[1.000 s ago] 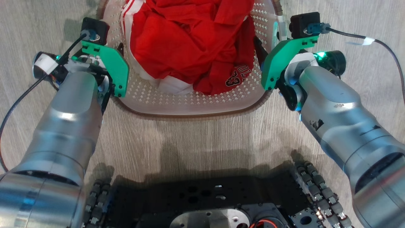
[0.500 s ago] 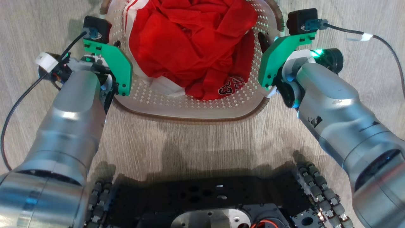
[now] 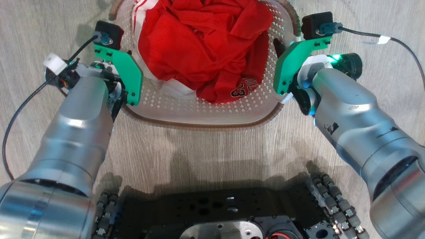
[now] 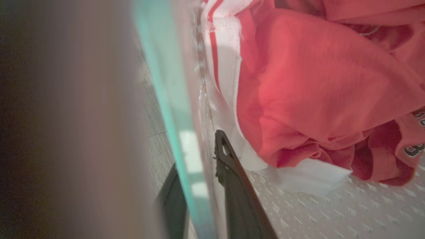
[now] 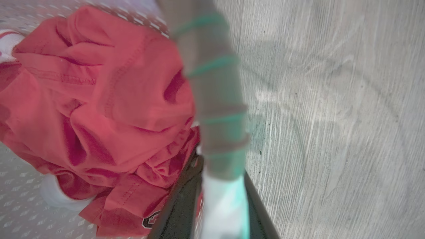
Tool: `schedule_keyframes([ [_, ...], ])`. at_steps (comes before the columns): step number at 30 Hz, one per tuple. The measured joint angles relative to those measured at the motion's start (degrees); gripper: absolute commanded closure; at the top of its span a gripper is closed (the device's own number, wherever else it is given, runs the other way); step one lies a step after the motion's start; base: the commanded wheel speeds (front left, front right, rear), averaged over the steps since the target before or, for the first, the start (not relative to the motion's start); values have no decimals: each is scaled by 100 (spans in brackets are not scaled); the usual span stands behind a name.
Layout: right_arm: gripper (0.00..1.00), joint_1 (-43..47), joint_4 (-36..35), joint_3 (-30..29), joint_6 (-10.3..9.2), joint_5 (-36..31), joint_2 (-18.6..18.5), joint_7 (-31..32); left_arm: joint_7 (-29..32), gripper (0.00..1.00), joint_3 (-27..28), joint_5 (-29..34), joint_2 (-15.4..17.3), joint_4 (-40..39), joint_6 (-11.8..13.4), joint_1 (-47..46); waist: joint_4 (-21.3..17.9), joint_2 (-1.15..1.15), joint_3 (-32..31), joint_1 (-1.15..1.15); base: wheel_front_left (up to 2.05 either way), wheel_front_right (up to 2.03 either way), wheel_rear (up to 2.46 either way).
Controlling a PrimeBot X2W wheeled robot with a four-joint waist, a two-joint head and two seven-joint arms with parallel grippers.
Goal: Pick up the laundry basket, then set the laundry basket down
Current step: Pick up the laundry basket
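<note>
The laundry basket (image 3: 199,111), white and perforated with a brown rim, sits in the upper middle of the head view and holds crumpled red and white clothes (image 3: 206,49). My left gripper (image 3: 127,58) is at the basket's left rim, mostly hidden under its green plate. In the left wrist view one dark finger (image 4: 232,186) lies inside the wall and the other outside it, shut on the wall. My right gripper (image 3: 280,49) is at the right rim. In the right wrist view its fingers (image 5: 179,205) clamp the basket's wall.
Pale wood-look floor (image 3: 212,156) surrounds the basket. My dark wheeled base (image 3: 215,212) is at the bottom of the head view, close behind the basket. Black cables (image 3: 398,46) trail from both wrists over the floor.
The basket now looks slightly smaller and shows more of its far rim. The left gripper has shifted right and down the view with it. Both grippers have closed on the basket.
</note>
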Motion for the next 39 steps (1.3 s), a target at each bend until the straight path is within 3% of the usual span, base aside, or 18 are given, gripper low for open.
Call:
schedule_keyframes([
  [4,100,-3,44,80,0,65,-7,107,120,100,-98,-57,-20,2,-92,20,23,0,-46,0,0,0,0],
  [11,100,-2,37,355,0,410,-35,1287,583,100,-702,-376,-83,-13,-94,266,67,0,-299,0,0,0,0],
  [16,100,15,43,510,0,583,-138,1983,1120,100,-1444,-1014,-73,-335,-91,436,101,0,-574,0,0,0,0],
  [24,100,346,30,632,0,910,-250,2565,1953,100,-2732,-2340,142,-920,-77,766,167,0,-1213,0,0,0,0],
  [31,100,805,13,798,-1,1137,-227,3069,2382,100,-3734,-3333,394,-1273,-73,1164,197,0,-1946,-1,0,0,0],
  [39,100,1307,-118,977,-1,1288,-199,3319,2677,100,-4504,-4209,581,-1443,-35,1512,229,0,-2853,-1,0,0,0],
])
